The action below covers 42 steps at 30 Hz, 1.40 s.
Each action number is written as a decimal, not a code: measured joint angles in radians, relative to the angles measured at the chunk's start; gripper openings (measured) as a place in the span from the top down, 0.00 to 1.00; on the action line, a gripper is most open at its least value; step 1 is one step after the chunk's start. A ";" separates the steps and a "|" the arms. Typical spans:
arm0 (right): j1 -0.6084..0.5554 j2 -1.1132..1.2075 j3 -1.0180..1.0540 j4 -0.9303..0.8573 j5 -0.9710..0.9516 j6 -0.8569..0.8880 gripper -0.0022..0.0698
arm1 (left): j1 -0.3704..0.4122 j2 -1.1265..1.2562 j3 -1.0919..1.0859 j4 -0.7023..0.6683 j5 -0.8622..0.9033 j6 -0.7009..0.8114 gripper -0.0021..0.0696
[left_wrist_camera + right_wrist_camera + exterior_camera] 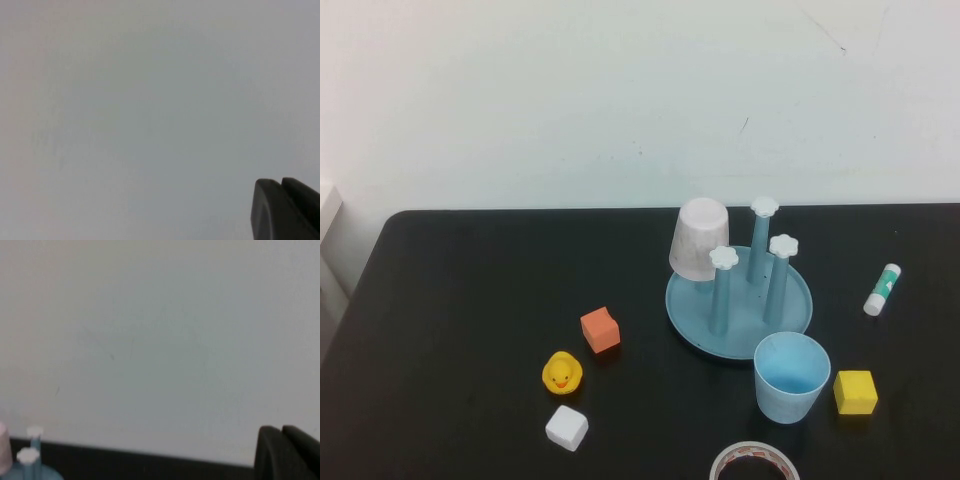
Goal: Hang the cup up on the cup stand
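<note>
The light blue cup (791, 376) stands upright, mouth up, on the black table just in front of the cup stand (692, 300). The stand is a round blue dish with three upright pegs (723, 290) topped by white flower knobs. A pale pinkish-white cup (700, 238) hangs upside down at its back left. Neither arm shows in the high view. My left gripper (280, 182) faces only a blank wall, its fingers together. My right gripper (281, 429) also has its fingers together and faces the wall. The stand's pegs (31, 452) show at the edge of the right wrist view.
An orange cube (600, 330), a yellow duck (562, 373) and a white cube (566, 427) lie left of the stand. A yellow cube (855, 392) sits right of the blue cup. A glue stick (882, 289) lies at the right, a tape roll (754, 463) at the front edge.
</note>
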<state>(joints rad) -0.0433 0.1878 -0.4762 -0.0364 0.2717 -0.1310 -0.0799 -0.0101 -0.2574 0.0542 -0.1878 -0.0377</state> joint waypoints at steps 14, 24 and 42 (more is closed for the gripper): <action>0.000 0.691 -0.217 0.465 0.326 -0.355 0.97 | 0.000 0.334 -0.233 -0.159 0.801 0.006 0.97; 0.167 1.184 -0.230 0.748 0.168 -0.701 0.79 | 0.000 0.363 -0.118 -0.199 0.707 0.054 0.97; 0.259 1.692 -0.521 0.750 0.118 -0.715 0.38 | 0.000 0.363 -0.086 -0.195 0.640 0.057 0.97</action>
<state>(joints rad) 0.2158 1.8799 -0.9971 0.7136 0.3898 -0.8461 -0.0799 0.3528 -0.3430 -0.1413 0.4517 0.0196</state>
